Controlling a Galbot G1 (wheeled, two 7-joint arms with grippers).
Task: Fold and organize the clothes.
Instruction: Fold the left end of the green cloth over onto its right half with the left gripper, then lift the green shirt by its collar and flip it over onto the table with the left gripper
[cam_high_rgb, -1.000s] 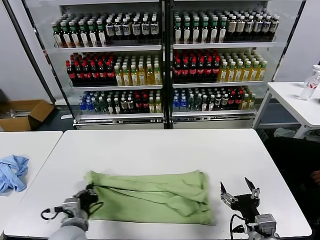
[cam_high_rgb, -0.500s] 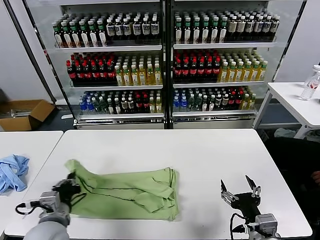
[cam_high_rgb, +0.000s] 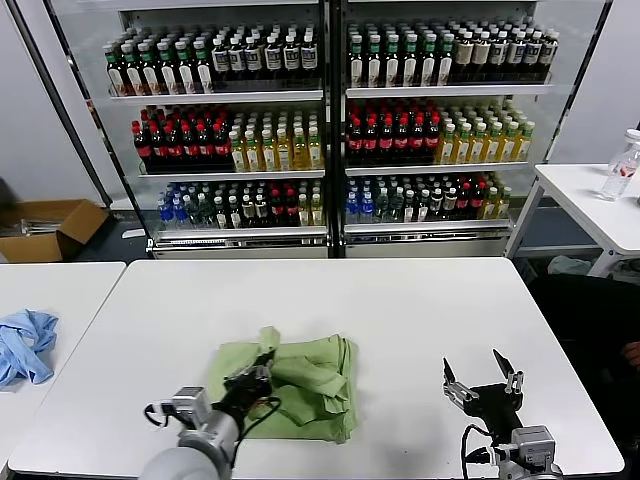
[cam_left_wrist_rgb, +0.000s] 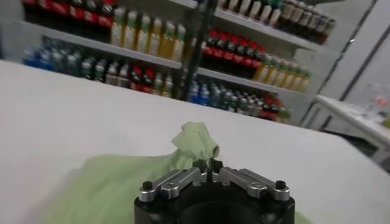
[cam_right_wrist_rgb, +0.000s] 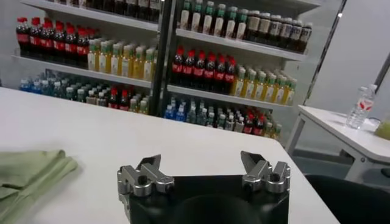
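The light green shirt (cam_high_rgb: 300, 385) lies folded in a bundle on the white table (cam_high_rgb: 330, 300), near its front edge. My left gripper (cam_high_rgb: 252, 382) is shut on a pinched-up edge of the shirt and holds it over the bundle. In the left wrist view the gripper (cam_left_wrist_rgb: 208, 167) has a bunched tip of the shirt (cam_left_wrist_rgb: 195, 141) rising from between its closed fingers. My right gripper (cam_high_rgb: 482, 382) is open and empty above the table's front right part. In the right wrist view it (cam_right_wrist_rgb: 202, 167) has its fingers wide apart, with the shirt (cam_right_wrist_rgb: 27, 171) off to one side.
A light blue cloth (cam_high_rgb: 25, 343) lies on a separate white table at the left. Drink coolers (cam_high_rgb: 330, 120) full of bottles stand behind the table. Another white table (cam_high_rgb: 595, 205) with a clear bottle (cam_high_rgb: 621, 165) stands at the right. A cardboard box (cam_high_rgb: 50, 228) sits on the floor.
My left gripper has carried the shirt's left end rightward over the rest, folding the long strip into a compact bundle. The right gripper has stayed in place.
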